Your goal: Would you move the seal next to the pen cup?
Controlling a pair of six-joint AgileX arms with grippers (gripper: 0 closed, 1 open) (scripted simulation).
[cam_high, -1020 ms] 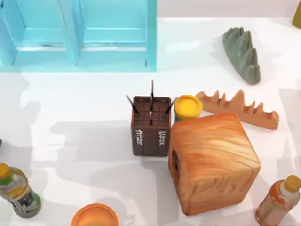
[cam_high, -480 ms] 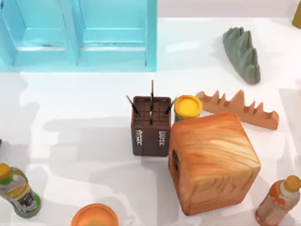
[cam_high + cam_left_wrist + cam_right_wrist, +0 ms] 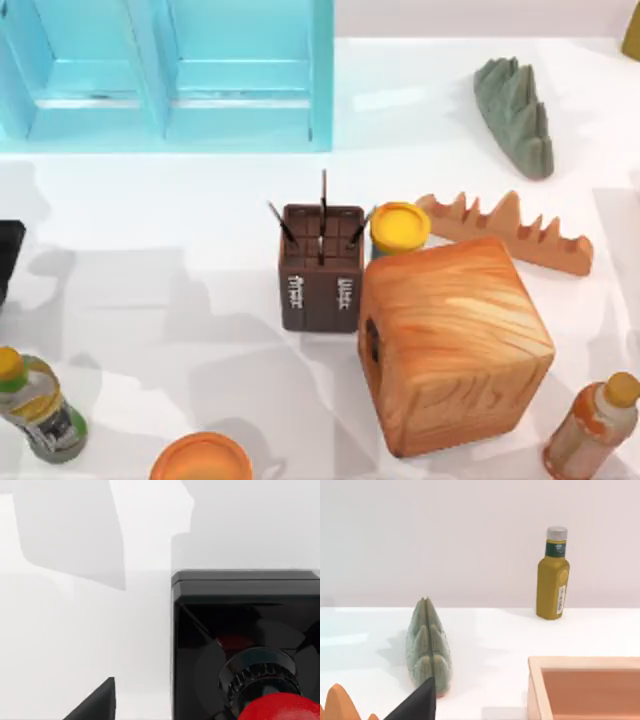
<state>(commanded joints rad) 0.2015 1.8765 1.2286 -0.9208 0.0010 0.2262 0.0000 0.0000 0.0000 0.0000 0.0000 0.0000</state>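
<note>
While the seal [image 3: 247,650] sits just beside the left gripper [image 3: 92,702], its closure seemingly can't be judged.

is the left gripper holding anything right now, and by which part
It cannot be told: the left wrist view shows the red-knobbed black seal close below the camera and one dark fingertip apart from it, touching nothing.

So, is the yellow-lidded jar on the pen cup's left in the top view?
No, the yellow-lidded jar sits right of the pen cup, behind the wooden cube.

Bright, even light; soft grey shadows on table [image 3: 180,200]
</note>
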